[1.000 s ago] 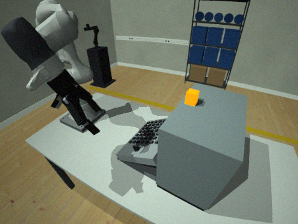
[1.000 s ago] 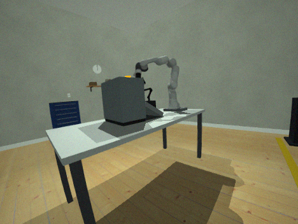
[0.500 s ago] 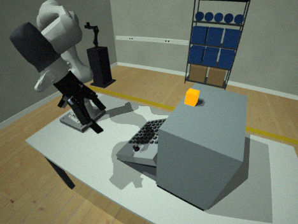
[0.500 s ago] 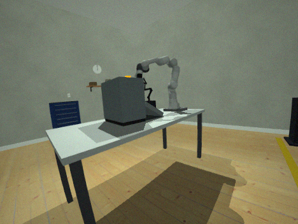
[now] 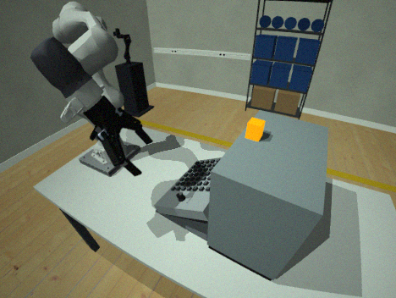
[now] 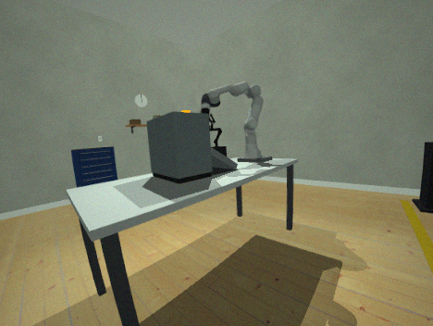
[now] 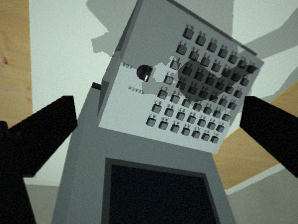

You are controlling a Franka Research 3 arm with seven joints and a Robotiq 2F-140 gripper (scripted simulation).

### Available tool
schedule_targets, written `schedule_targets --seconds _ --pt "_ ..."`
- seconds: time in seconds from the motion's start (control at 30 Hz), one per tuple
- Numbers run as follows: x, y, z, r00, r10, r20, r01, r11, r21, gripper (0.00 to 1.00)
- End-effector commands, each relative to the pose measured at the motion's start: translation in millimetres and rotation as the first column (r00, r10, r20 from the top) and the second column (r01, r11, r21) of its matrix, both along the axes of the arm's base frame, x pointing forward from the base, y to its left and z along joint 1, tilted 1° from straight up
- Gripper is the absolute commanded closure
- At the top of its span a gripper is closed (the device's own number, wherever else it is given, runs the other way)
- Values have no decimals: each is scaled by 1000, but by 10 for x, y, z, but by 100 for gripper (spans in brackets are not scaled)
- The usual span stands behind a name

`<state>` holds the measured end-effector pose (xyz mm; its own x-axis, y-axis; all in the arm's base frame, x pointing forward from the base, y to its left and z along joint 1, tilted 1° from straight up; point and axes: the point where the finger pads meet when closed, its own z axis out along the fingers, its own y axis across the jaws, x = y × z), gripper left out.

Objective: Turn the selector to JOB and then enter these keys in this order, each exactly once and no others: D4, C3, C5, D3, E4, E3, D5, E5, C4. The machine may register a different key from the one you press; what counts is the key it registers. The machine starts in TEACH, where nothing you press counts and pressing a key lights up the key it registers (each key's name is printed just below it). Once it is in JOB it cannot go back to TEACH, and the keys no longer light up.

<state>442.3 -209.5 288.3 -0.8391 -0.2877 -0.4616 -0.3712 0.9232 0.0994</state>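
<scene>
The machine is a big grey box [image 5: 271, 203] [image 6: 180, 145] on the white table [image 5: 106, 203] [image 6: 106, 204], with a sloped grey key panel [image 5: 192, 188] [image 7: 135, 107] on its front. The panel carries a grid of dark keys [image 5: 199, 173] [image 7: 205, 90] and a black selector knob [image 5: 181, 197] [image 7: 145, 73] at its near corner. No key is lit. My gripper [image 5: 137, 154] [image 7: 159, 111] is open and empty. It hangs above the table to the left of the panel, well clear of the keys, and looks down on the panel in the wrist view.
An orange cube [image 5: 255, 129] [image 6: 185, 111] sits on top of the machine. The arm's base plate [image 5: 106, 158] stands on the table's far left. A dark shelf [image 5: 292, 55] with blue boxes and a black stand [image 5: 132, 86] are behind, off the table.
</scene>
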Motion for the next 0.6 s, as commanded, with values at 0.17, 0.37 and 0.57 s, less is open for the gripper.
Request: schedule_targets --seconds 0.17,0.37,0.57 --pt "74 116 -46 972 -232 -34 234 970 70 0" --pt "98 223 -94 948 -313 -48 317 943 100 0" --pt "122 332 -144 917 -394 -66 400 908 129 0"
